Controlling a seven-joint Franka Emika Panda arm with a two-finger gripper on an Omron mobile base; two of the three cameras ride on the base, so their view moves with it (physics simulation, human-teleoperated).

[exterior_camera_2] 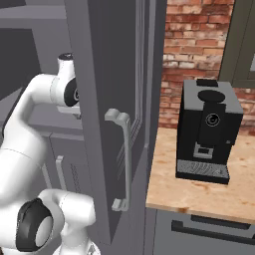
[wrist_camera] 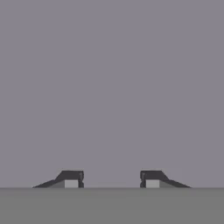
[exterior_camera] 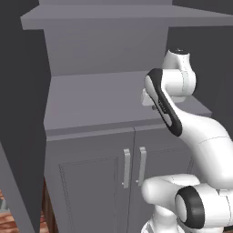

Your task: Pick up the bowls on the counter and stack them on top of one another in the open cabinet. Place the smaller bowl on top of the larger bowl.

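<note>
Left base view: arm reaches forward over the shelf recess of the open cabinet (exterior_camera: pixel 91 98), wrist bent above the shelf's right part. The two panelled doors with bar handles (exterior_camera: pixel 134 167) below are shut. No bowl lies on the visible part of the shelf; the arm hides its right end.

Right base view: an open cabinet door (exterior_camera_2: pixel 117 119) stands in the foreground and hides the hand. To the right, the bench (exterior_camera_2: pixel 199 191) carries a black coffee machine (exterior_camera_2: pixel 206 132) against a brick wall (exterior_camera_2: pixel 196 45). No bowl on this stretch of bench.

Hand view: claw (wrist_camera: pixel 111 179) faces a plain grey surface, probably the cabinet's shelf or wall. Fingertips (wrist_camera: pixel 70 178) stand apart, nothing between them.

Judgement: claw is empty inside the cabinet, and where the bowls are cannot be told. Either a bowl was just set down out of sight, or none is placed. Next move calls for drawing the arm back clear of the door, then finding a bowl on the bench, larger one first if the shelf is bare.
</note>
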